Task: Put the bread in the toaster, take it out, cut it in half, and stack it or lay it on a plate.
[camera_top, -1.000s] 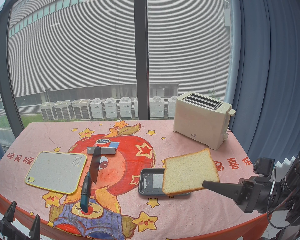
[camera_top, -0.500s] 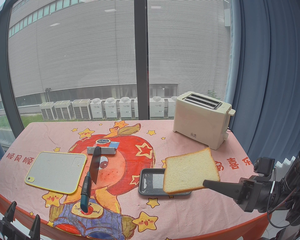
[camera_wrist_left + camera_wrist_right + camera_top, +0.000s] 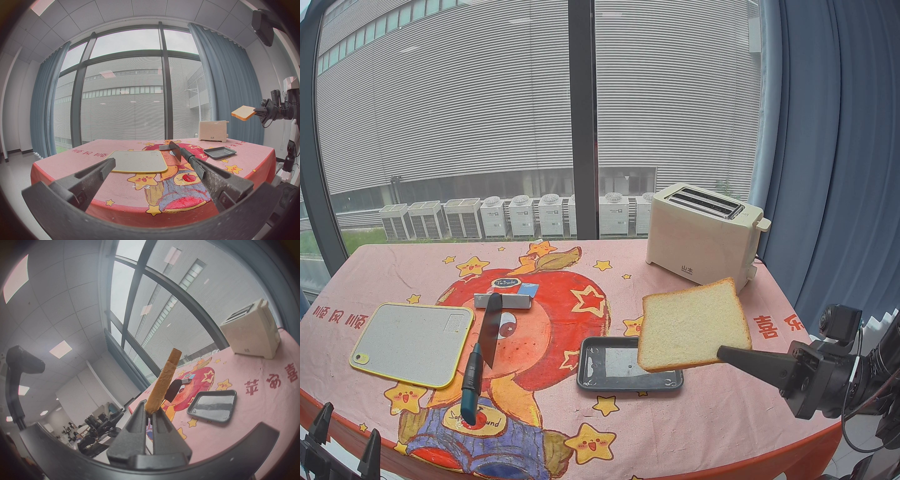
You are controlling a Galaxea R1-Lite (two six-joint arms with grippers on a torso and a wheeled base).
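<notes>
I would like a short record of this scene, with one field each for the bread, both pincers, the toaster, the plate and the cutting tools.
bread: one whole slice, held tilted in the air above the table's right side
right pincer: shut on the bread's edge
left pincer: open, holds nothing, low at the table's near left
toaster: upright, far right, bread not yet in it
tray: dark, flat on the table
knife: lies right of the cutting board
cutting board: near left
</notes>
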